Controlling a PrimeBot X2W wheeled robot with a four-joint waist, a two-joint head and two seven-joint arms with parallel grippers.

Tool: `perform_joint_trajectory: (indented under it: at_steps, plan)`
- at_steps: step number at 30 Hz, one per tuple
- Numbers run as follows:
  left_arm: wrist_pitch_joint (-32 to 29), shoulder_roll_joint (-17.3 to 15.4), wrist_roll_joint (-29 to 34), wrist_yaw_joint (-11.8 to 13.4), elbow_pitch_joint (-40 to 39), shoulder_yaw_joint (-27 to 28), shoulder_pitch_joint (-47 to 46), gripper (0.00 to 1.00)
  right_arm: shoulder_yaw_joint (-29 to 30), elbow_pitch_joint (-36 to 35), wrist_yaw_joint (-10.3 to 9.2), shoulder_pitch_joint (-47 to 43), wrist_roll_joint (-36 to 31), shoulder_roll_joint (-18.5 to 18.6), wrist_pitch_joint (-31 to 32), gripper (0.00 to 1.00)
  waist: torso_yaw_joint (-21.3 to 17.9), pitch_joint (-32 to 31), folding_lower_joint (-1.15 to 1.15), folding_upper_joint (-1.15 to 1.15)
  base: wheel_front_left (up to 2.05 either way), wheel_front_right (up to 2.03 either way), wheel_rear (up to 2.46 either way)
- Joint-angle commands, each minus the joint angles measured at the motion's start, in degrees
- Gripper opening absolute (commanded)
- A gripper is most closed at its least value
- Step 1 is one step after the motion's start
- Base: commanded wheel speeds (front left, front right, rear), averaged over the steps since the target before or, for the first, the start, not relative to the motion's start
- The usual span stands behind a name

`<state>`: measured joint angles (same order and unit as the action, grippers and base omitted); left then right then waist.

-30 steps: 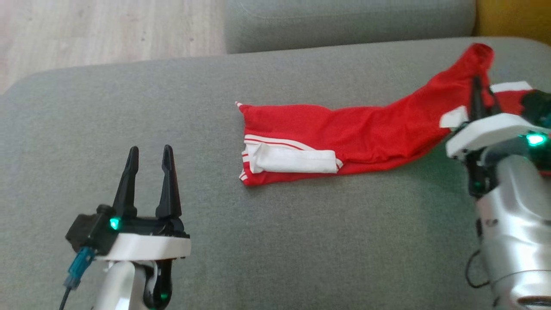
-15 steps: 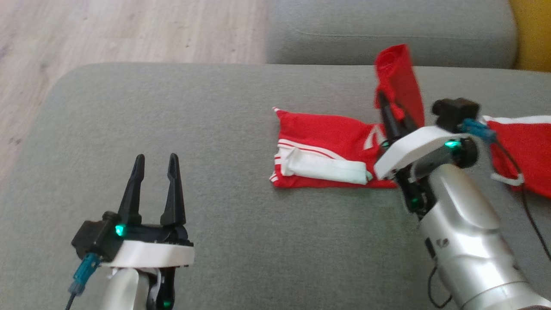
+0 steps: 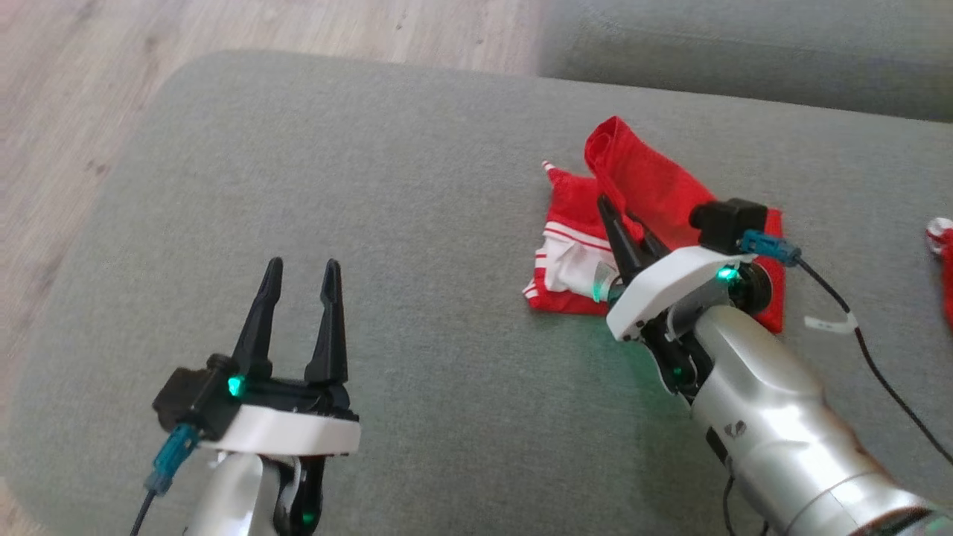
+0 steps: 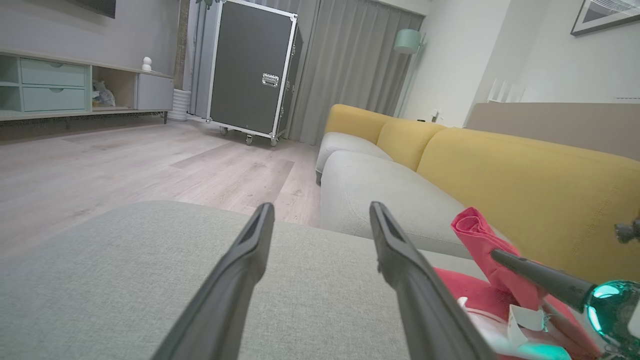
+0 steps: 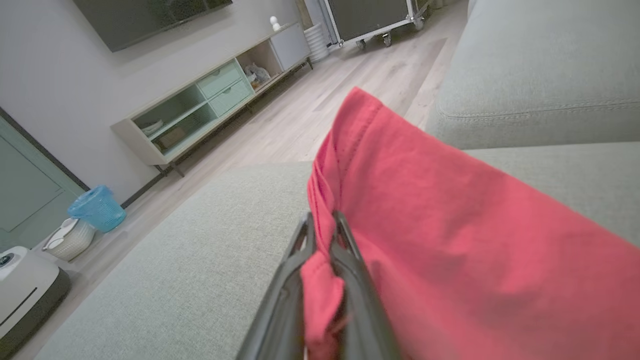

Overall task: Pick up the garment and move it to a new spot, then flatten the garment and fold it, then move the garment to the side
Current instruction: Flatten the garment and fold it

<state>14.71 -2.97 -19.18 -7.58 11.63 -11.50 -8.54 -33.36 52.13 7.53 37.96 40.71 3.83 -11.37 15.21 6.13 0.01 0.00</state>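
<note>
Pinching a raised fold of the red garment, the right gripper sits directly over the heap on the grey sofa cushion. The left gripper, spread and empty, hangs well apart at eight o'clock from it.

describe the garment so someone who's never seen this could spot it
On the wide grey cushion before the robot, toward its right half, lies a red garment folded over itself. It has white stripes, and the right end effector is shut on its raised fold.
</note>
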Motion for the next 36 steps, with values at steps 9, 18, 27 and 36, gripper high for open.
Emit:
perform_joint_trajectory:
  at_steps: [9, 18, 27, 36]
  plan:
    - [0.3, -0.2, -0.6, 0.1, -0.9, 0.9, -3.6, 1.00, -7.2, 4.0, -0.04, 3.7, 4.8, -0.9, -2.0, 0.00, 2.2, 2.3, -0.01, 0.00, 0.00, 0.00, 0.00]
    - [0.3, -0.1, -0.6, 0.1, 0.2, 1.6, -4.0, 1.00, -15.8, -2.4, -0.04, 3.0, 14.5, -0.9, -1.3, 1.00, 0.1, 1.5, -0.01, 0.00, 0.00, 0.00, 0.00]
    - [0.3, -0.1, -0.5, 0.1, -1.2, 4.3, -2.9, 1.00, -7.5, 2.3, -0.04, 9.3, 1.6, -0.8, -3.6, 1.00, -7.1, -0.6, -0.01, 0.00, 0.00, 0.00, 0.00]
    - [0.3, -0.1, 0.6, 0.1, -2.5, 7.6, -1.1, 1.00, 19.3, -16.9, -0.04, -6.3, -30.8, 0.7, -3.6, 1.00, -14.7, -1.2, -0.01, 0.00, 0.00, 0.00, 0.00]
